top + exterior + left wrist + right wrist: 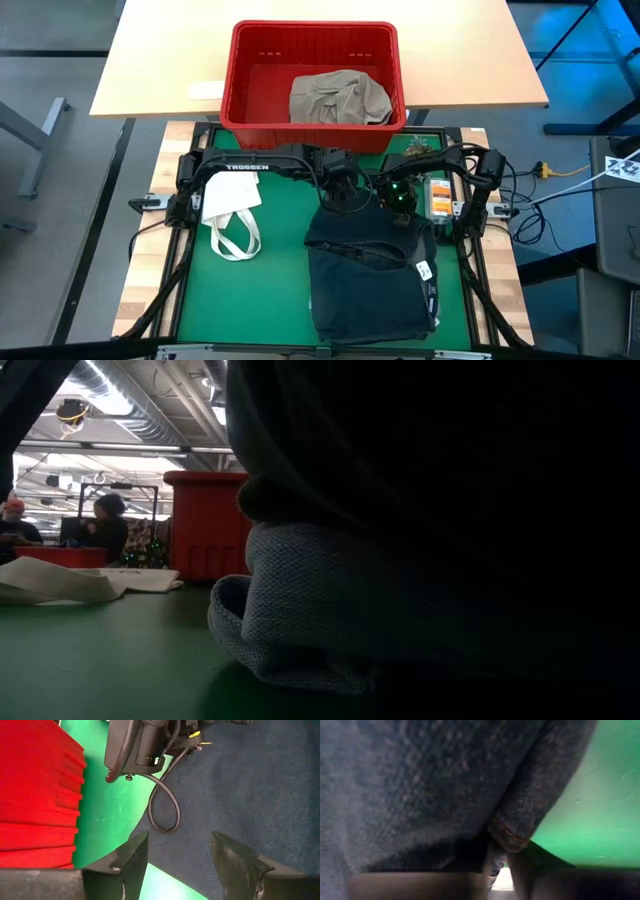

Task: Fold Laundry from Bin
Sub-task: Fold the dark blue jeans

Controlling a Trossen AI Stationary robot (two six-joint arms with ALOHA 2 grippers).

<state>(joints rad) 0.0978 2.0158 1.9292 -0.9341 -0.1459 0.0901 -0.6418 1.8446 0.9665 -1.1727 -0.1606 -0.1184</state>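
Observation:
A dark blue garment (370, 270) of the laundry lies spread on the green mat, right of centre, and fills the right part of the low view (330, 600). My right gripper (400, 205) is at its far edge, shut on the cloth (420, 785). My left gripper (345, 200) hovers open just beside it, above the garment's far left part (260, 785), touching nothing. The red bin (315, 27) stands beyond the mat's far edge with a khaki garment (338, 98) lying inside. My right gripper pinches the dark garment's stitched far edge (510, 837) between its two fingers, slanting down from the table's right. One layer or several, I cannot tell. The rest of the garment lies flat on the mat.
A white tote bag (230, 205) with loop handles lies on the mat's left part, also seen low (60, 580). The bin's slotted wall (35, 795) is close beside my left gripper. People sit in the room beyond the table.

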